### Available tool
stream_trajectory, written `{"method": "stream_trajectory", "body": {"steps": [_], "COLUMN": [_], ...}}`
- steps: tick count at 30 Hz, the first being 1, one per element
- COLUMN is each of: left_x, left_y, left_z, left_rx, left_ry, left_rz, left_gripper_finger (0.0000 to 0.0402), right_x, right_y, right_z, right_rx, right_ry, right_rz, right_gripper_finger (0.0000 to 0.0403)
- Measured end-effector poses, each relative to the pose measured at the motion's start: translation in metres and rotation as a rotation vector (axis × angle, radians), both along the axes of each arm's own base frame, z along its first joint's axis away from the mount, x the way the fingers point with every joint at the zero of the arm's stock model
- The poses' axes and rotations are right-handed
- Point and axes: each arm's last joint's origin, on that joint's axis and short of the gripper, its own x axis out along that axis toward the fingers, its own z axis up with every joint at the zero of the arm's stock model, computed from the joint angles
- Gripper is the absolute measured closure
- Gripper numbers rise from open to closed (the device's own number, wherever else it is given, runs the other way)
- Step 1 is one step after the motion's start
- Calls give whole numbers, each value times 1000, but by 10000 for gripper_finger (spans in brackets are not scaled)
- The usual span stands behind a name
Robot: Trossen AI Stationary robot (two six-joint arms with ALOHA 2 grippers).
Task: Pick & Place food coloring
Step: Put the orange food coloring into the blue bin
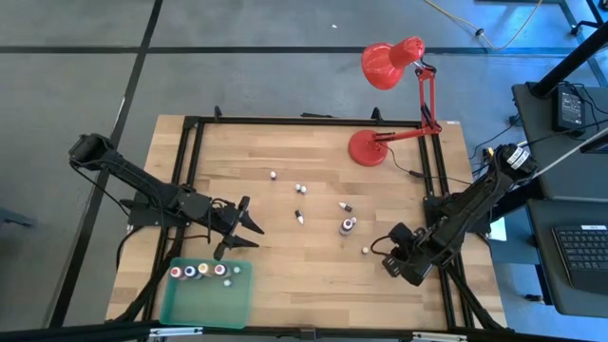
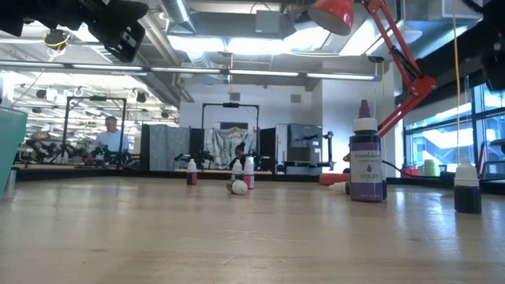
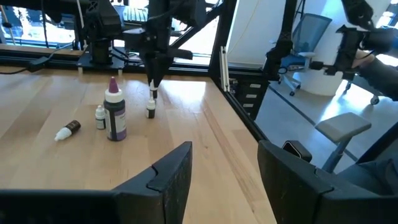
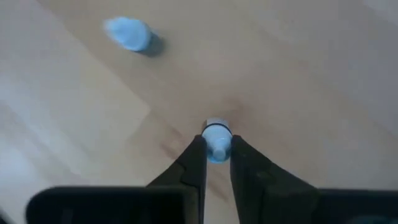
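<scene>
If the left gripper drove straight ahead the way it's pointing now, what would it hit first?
Likely none of the bottles: the tall violet bottle stands left of the open left gripper's path, with small bottles beside it. Depth is unclear, so what it would hit farther on is too.

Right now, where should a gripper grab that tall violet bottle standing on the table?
Likely the violet bottle's straight dark body, below the white collar, coming down from above: it stands upright, and its pointed tip tapers, so fingers could slip there.
</scene>
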Motion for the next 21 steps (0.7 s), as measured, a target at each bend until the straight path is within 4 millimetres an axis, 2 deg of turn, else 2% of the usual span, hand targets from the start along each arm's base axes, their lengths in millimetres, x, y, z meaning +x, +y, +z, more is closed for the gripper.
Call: {"method": "stream_trajectory", "body": {"steps": [5,10,15,21], "left_x": [0,0,0,0], "left_y": [0,0,0,0], "left_z": [0,0,0,0], "left_rx": [0,0,0,0], "left_ry": [0,0,0,1], "left_rz": [0,0,0,0], "left_gripper_finger": [226,224,227,224], "right_x": [6,19,48,108], "right_y": [1,0,-5,-13], "right_z": [33,84,134,167], "right_rx": [-77,-187,-235,-324], "right_ry": [36,-33,-175,-190], "right_rz": [-11,25,127,310], "right_gripper_finger": [351,351,351,351]}}
